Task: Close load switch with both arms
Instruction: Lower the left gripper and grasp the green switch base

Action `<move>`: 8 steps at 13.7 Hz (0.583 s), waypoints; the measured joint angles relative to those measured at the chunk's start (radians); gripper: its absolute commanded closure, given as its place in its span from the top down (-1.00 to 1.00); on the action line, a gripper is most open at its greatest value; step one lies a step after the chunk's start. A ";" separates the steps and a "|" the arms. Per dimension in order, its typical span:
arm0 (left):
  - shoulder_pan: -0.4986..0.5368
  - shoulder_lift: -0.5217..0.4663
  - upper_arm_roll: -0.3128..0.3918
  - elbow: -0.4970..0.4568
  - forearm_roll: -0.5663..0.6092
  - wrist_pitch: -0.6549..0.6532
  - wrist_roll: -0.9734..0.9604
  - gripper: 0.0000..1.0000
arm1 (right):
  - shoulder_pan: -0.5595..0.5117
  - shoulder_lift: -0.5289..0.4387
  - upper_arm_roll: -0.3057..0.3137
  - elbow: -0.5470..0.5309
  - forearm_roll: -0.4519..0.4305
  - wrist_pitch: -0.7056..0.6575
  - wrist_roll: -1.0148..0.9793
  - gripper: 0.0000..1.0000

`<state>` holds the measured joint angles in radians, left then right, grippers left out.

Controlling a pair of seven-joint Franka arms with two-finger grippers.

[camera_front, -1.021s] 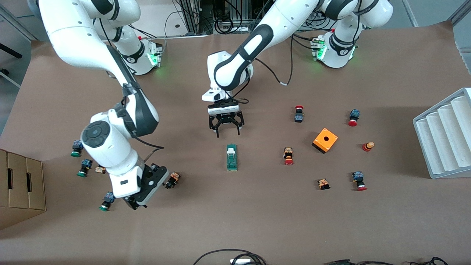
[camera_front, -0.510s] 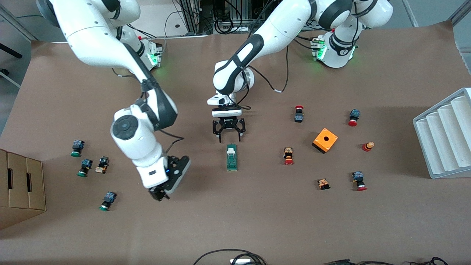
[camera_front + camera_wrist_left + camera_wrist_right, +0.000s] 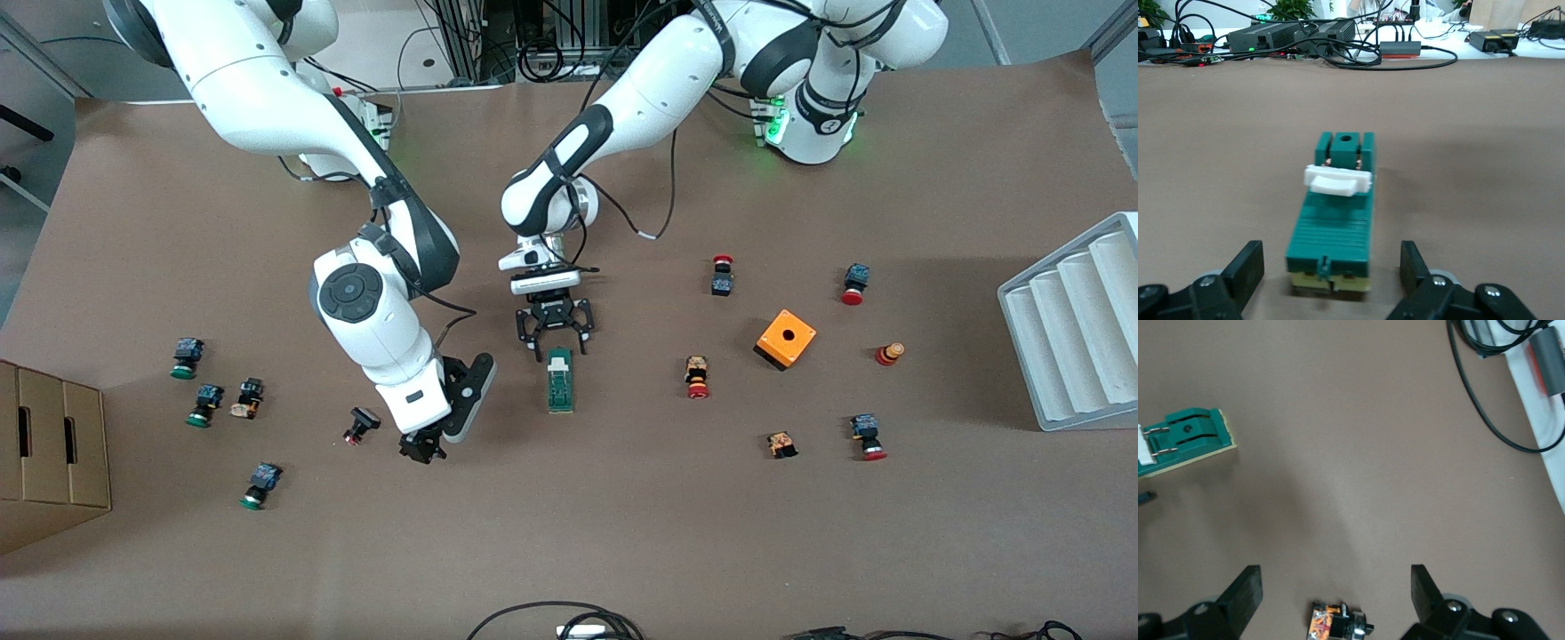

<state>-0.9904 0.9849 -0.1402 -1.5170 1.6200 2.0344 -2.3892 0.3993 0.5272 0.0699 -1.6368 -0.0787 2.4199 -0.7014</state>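
The left gripper has dropped to the switch lying mid-surface, its jaws wide astride the white end and ready to clamp, while the right gripper, jaws wide and empty, hangs well above a small part off to the side.

Two white jointed arms, the left arm and the right arm, with black joint bands, each ending in a black two-finger gripper; thin black cables trail along both; green lights glow at the bases
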 measured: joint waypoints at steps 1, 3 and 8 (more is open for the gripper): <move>-0.002 0.005 0.000 0.008 0.002 -0.003 -0.010 0.77 | 0.008 0.000 0.000 -0.006 0.000 0.000 0.000 0.99; -0.001 0.008 0.007 0.009 0.047 -0.004 -0.036 0.77 | 0.028 0.001 0.000 -0.017 0.000 0.000 0.000 0.99; 0.001 0.036 0.016 0.007 0.139 -0.050 -0.138 0.73 | 0.066 0.015 -0.001 -0.021 -0.011 -0.011 0.001 0.99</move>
<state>-0.9893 1.0206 -0.1241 -1.5101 1.7589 1.9840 -2.5269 0.4650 0.5420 0.0689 -1.6582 -0.0896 2.4090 -0.7009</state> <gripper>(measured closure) 0.132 0.000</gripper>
